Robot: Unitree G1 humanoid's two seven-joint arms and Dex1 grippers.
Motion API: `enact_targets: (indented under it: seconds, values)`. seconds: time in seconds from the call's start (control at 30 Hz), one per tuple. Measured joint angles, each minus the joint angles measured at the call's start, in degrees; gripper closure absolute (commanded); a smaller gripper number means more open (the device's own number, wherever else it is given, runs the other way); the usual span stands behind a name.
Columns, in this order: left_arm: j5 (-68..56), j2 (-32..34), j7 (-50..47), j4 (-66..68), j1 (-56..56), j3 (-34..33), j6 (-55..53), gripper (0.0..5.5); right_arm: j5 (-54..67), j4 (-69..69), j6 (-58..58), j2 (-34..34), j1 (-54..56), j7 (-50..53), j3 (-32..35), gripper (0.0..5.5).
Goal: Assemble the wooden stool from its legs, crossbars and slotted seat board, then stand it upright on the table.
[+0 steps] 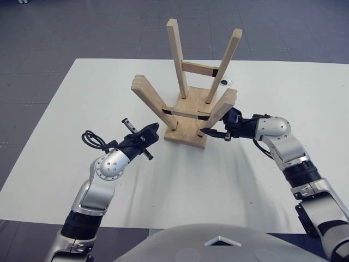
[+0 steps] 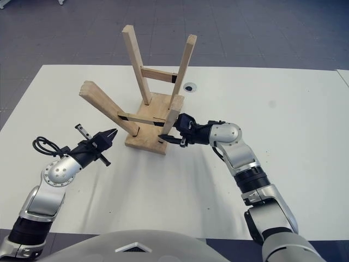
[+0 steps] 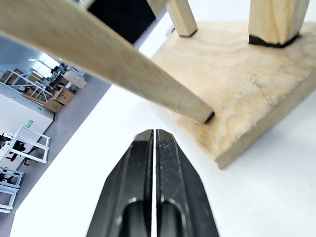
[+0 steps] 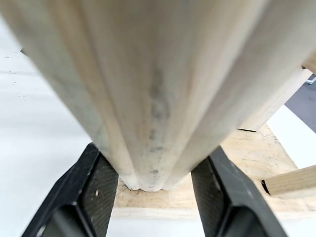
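Probably stiff and light; take the upturned stool (image 1: 185, 113) low on a leg (image 1: 222, 106), where right hand (image 1: 210, 131) clamps; left hand (image 1: 153, 128) clenched, empty

A white surface (image 1: 262, 180) fills most of the head views, its far edge running across the upper part of the frame. A small dark round opening with a pale ring (image 1: 226, 82) sits in it, right of centre and near that far edge. Beyond it lies a grey tiled floor (image 1: 82, 27). At the left edge of the left wrist view stand white metal frames (image 3: 19, 145), with stacked brown boxes (image 3: 66, 79) farther back, too small to make out.
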State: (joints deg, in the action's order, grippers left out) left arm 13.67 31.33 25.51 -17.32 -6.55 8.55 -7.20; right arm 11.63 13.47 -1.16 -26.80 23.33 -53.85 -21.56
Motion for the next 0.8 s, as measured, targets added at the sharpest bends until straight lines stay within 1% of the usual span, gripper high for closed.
enact_targets:
  seconds: [0.1,0.2,0.23,0.3,0.33,0.43,0.53,0.6,0.67,0.77,0.8]
  values:
    - [-0.56,-0.57,-0.03,0.88,0.00,-0.72,0.03,5.40,0.00,-0.02,0.24,0.00,-0.15,0.30,-0.06,3.47]
    - [-1.68,-1.63,0.03,1.21,0.00,-0.90,-0.03,5.40,0.10,0.06,2.92,0.02,0.34,-0.22,-0.05,3.47]
    - [-1.82,-1.78,0.04,1.21,0.00,-0.90,-0.04,5.40,0.41,0.22,3.94,0.06,0.75,-0.57,0.05,3.07]
    - [-2.21,-2.07,0.03,1.25,-0.05,-1.00,-0.04,5.40,-1.54,2.10,7.60,0.02,0.74,-0.53,-0.26,2.66]
    - [-2.25,-2.16,0.03,1.46,-0.48,-1.23,-0.13,5.40,-0.97,3.43,9.51,0.33,-0.95,-0.49,0.10,2.45]
    - [-2.33,-2.81,0.00,2.16,-0.59,-1.44,-0.22,5.40,1.10,3.31,13.03,2.32,0.50,-0.22,3.25,1.89]
    - [-2.80,-3.39,0.01,4.18,-0.70,-1.71,-0.78,5.40,2.09,1.74,15.79,2.53,0.53,-0.29,5.59,1.84]
    - [-2.69,-3.69,0.03,7.24,-0.34,-1.61,-1.64,5.40,2.33,-0.96,17.31,1.33,0.28,-0.29,7.44,1.84]
    - [-2.00,-3.77,0.06,10.86,1.34,-0.79,-2.02,5.40,1.60,-4.62,18.13,-1.54,-0.97,-0.13,8.22,1.84]
    - [-1.53,-6.03,0.11,16.93,6.73,1.40,-1.87,5.40,-0.20,-11.05,20.53,-9.61,-4.54,0.00,11.87,1.84]
    - [-1.53,-6.78,0.12,17.87,7.86,2.13,-1.90,5.40,-0.15,-12.13,21.21,-10.43,-5.17,-0.21,12.33,1.84]
